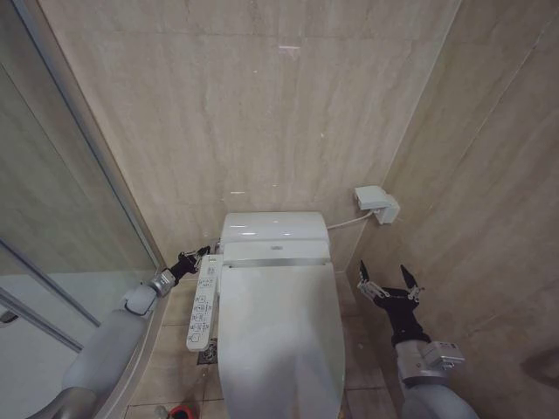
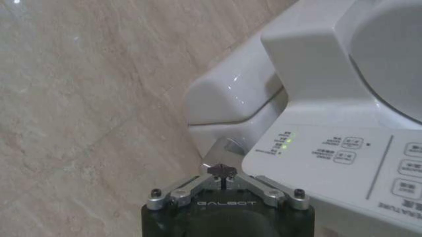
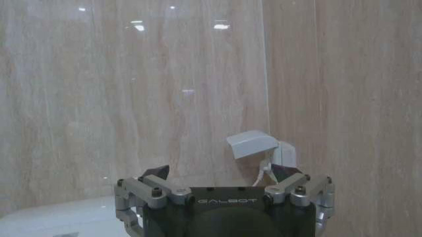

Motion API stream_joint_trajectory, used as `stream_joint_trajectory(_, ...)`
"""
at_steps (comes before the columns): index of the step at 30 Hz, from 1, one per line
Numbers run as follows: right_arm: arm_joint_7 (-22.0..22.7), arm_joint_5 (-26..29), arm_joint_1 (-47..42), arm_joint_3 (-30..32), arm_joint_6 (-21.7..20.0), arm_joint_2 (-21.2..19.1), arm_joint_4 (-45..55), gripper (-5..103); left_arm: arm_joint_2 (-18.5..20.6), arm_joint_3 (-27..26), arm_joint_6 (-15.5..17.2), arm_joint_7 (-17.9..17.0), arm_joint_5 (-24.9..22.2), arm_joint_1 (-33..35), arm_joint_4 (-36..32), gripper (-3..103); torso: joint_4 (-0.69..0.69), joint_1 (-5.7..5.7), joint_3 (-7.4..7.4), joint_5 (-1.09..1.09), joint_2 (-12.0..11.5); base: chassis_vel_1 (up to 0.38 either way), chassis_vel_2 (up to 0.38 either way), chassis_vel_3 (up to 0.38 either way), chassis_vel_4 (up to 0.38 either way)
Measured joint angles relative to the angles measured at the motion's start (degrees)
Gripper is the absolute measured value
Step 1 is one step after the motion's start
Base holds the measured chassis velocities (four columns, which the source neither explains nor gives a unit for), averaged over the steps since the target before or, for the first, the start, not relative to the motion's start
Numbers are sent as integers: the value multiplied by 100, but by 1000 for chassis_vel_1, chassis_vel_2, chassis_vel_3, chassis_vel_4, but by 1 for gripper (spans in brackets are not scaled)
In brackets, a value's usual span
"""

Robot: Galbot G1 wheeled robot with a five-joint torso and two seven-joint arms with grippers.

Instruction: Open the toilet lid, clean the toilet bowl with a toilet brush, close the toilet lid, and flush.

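Lid (image 1: 278,340) glossy white, shut | left tool (image 1: 206,254) closed at toilet's rear side

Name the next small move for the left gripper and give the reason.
Probably press forward: the toilet lid is down, and the shut left gripper sits by the silver flush button behind the control panel. The right gripper hangs open, aside.

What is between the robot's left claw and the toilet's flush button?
Nothing visible is. The left gripper, shut, is right at the silver flush button beside the control panel. The toilet lid is closed.
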Motion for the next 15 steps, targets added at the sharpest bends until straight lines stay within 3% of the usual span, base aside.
stream_joint_trajectory(15, 0, 0, 0, 0, 0, 0, 0, 100, -87, -63, 16, 59, 0, -60, 115, 0, 0, 0, 0, 1, 0, 0, 0, 0, 0)
